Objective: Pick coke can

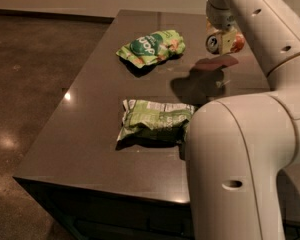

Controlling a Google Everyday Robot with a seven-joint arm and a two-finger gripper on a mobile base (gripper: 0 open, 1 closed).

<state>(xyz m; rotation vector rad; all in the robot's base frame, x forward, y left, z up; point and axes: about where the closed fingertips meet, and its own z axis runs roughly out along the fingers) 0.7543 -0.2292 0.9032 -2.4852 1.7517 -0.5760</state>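
Note:
The coke can (pixel 236 43) is a small red-orange can with a silver end, lying sideways at the far right of the dark table (pixel 90 134). My gripper (pixel 223 38) comes down from the arm above and is shut on the can, holding it a little above the tabletop. The can's reddish reflection and the arm's shadow lie on the table just below it. Part of the can is hidden behind the fingers.
A green snack bag (pixel 151 46) lies at the back middle of the table, left of the can. A second green bag (pixel 155 121) lies near the middle front. My white arm's big links (pixel 240 164) fill the right foreground. The floor lies to the left.

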